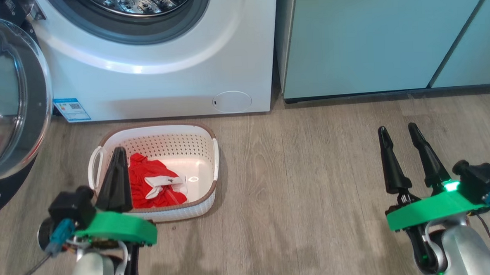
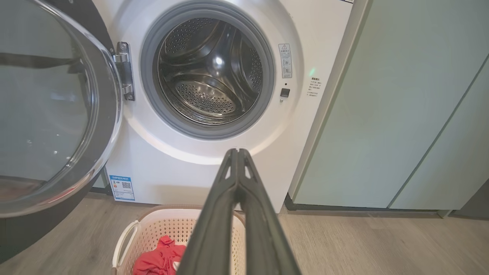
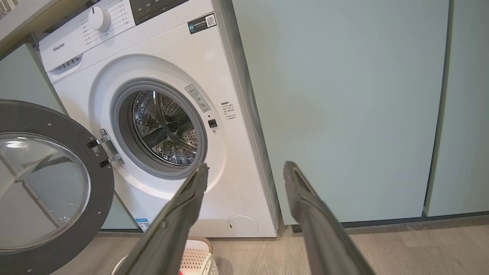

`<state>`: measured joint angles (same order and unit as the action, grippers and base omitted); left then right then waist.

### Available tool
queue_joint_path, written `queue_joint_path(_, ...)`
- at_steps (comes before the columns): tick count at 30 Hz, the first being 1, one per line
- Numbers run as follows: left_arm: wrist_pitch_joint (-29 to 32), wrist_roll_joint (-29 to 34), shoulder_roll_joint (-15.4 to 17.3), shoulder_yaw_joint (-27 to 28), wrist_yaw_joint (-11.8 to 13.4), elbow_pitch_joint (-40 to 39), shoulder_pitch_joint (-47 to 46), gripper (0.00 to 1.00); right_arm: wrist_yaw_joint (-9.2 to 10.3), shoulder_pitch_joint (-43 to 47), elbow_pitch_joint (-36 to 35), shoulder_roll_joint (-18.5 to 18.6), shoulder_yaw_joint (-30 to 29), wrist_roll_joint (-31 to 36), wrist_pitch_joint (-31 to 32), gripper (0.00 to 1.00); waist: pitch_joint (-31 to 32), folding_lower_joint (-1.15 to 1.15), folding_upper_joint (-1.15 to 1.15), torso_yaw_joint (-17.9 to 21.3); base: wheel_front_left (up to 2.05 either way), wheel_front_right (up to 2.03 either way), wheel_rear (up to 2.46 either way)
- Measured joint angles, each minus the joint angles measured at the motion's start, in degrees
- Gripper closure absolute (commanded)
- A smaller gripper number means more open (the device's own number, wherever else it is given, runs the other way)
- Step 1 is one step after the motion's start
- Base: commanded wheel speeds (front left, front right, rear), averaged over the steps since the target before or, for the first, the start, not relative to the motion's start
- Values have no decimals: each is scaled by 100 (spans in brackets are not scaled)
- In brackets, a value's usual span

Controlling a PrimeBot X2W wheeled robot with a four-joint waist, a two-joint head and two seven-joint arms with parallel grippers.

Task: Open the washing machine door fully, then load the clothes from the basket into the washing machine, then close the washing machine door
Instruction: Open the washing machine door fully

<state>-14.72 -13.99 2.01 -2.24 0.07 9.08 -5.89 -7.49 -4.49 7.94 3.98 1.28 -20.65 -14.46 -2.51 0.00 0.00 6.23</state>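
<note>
Hovering at rim of basket [image 1: 157,128], left pincer [image 1: 119,153] pinched together, right pincer [image 1: 397,128] spread wide above wood floor [image 1: 296,172]

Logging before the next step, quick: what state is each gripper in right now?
Left gripper: closed, holding nothing.
Right gripper: open, holding nothing.

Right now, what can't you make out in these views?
- Red garment: head view, left part behind the shut left gripper; left wrist view, cut by bottom edge.
- Drum: head view, cut by top edge.
- Blue label sticker: print too small to read.
- Basket: right wrist view, mostly off the bottom edge.
</note>
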Motion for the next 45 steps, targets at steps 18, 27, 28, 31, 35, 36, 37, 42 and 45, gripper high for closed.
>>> queue_joint_path(18, 0, -264, 13, -266, 168, -269, 281, 0, 0, 66, 1, -37, -26, 44, 0, 0, 57, 0, 0, -116, 0, 0, 0)
queue_joint_path(27, 0, -265, 19, -336, 107, -242, 434, 0, 0, 66, 27, -38, -18, 65, 0, 0, 103, 0, 0, -147, 0, 0, 0)
queue_joint_path(28, 0, -265, 19, -346, 108, -236, 450, 0, 0, 67, 35, -38, -16, 70, 0, 0, 106, 0, 0, -148, 0, 0, 0)
queue_joint_path(31, 0, -265, 19, -365, 111, -200, 463, 0, 0, 67, 36, -38, -8, 70, 0, 0, 110, 0, 0, -155, 0, 0, 0)
queue_joint_path(35, 0, -293, 20, -408, 83, -125, 464, 0, 0, 67, 37, -38, 31, 70, 0, 0, 113, 0, 0, -160, 0, 0, 0)
queue_joint_path(36, 0, -315, 21, -414, 62, -114, 464, 0, 0, 67, 38, -38, 38, 70, 0, 0, 115, 0, 0, -159, 0, 0, 0)
queue_joint_path(37, 0, -314, 21, -420, 62, -109, 464, 0, 0, 67, 40, -38, 43, 70, 0, 0, 118, 0, 0, -157, 0, 0, 0)
queue_joint_path(42, 0, -175, 22, -478, 120, -70, 482, 0, 0, 67, 58, -37, 69, 70, 0, 0, 135, 0, 0, -143, 0, 0, 0)
queue_joint_path(45, 0, -172, 22, -511, 120, -65, 483, 0, 0, 67, 73, -37, 71, 70, 0, 0, 141, 0, 0, -142, 0, 0, 0)
